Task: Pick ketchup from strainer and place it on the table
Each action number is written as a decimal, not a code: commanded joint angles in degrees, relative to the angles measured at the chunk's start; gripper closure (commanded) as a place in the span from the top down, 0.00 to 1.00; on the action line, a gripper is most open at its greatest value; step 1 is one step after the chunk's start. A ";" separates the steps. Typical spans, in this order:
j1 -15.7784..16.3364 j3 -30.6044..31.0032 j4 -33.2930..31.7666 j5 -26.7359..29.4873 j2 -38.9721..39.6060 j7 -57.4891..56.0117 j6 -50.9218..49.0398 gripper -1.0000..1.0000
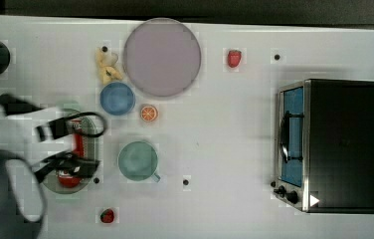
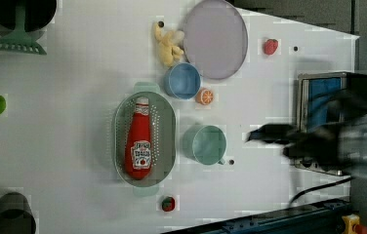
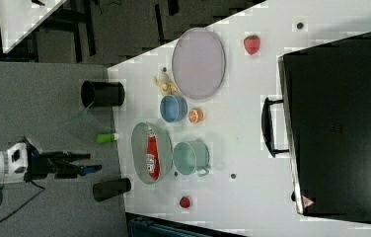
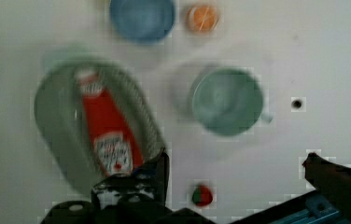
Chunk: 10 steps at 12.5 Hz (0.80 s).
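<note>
Ketchup (image 2: 139, 142) flat inside strainer (image 2: 165, 127)

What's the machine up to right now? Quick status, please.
Tool open, empty. Ketchup lying in strainer, untouched. Nothing blocking it.

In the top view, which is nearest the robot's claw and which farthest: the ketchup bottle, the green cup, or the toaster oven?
From the gripper:
1. Ketchup, directly under it, in the strainer.
2. Green cup, toward the top view's right.
3. Toaster oven, far at the top view's right.
</note>
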 commanded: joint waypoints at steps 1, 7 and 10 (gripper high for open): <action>-0.22 6.19 -0.28 -0.28 -0.12 3.02 2.55 1.00; -0.13 13.46 -12.64 -0.50 5.93 3.02 21.61 1.00; -0.06 13.57 -19.70 -4.37 9.72 3.02 34.99 1.00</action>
